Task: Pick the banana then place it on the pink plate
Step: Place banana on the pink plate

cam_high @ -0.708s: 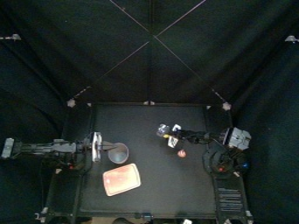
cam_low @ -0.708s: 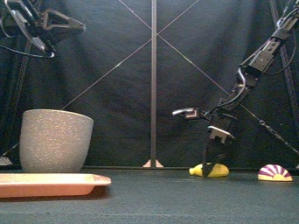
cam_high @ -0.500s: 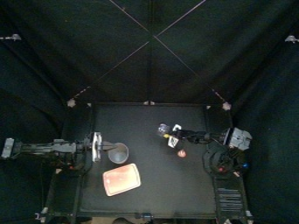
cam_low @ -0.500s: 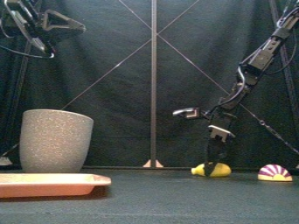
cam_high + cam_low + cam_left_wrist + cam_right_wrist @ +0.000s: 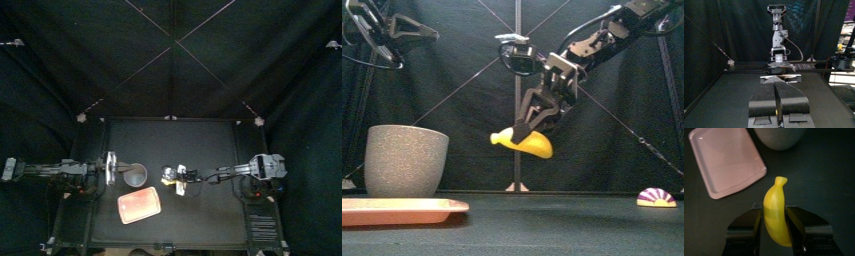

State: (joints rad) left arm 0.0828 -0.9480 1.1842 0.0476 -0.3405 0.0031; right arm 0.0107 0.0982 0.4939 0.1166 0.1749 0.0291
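1 risk: my right tool [image 5: 777, 212], clamped on the banana [image 5: 529, 144] beside the pink plate [image 5: 725, 163], releases early and misses it.

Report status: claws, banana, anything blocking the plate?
Right claw shut on banana, airborne mid-table. Left claw shut, parked at left. Pink plate front-left of banana. Grey cup close behind plate; mind it.
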